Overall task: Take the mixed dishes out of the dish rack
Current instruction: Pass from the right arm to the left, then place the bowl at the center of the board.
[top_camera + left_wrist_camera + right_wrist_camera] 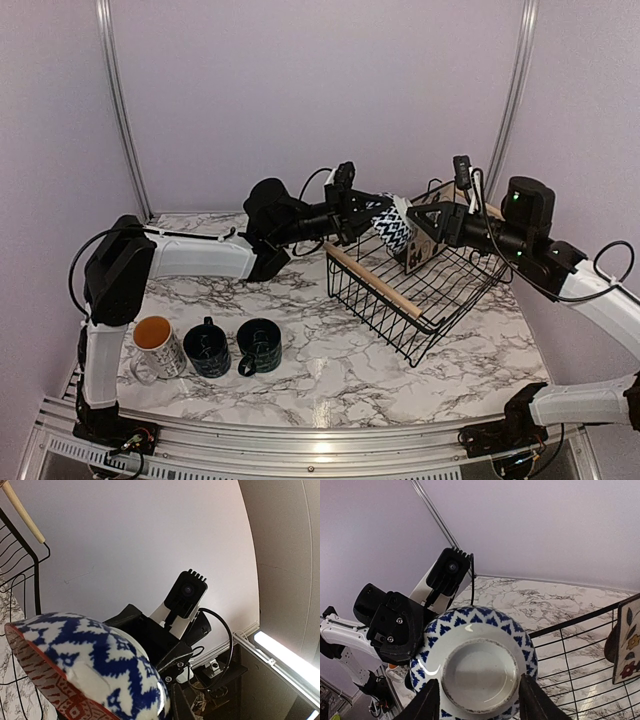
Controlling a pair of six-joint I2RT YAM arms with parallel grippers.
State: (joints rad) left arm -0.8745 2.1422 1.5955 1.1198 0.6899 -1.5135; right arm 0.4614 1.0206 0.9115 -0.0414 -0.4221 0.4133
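Observation:
A bowl (396, 229), white with blue zigzags outside and red pattern inside, hangs above the black wire dish rack (400, 300). My left gripper (372, 216) comes from the left and is shut on the bowl's rim (75, 680), its dark finger (192, 702) against the wall. My right gripper (480, 702) holds the same bowl (480, 670) from the right, a finger on each side of its base. A square patterned plate (424, 252) leans inside the rack. On the table at the left stand a white mug with orange inside (155, 345) and two dark mugs (207, 347) (260, 345).
The rack sits tilted at centre right, with a wooden bar handle (375, 282) on its near side. The mugs stand in a row near the left arm's base. Marble tabletop (330, 370) lies between the mugs and the rack.

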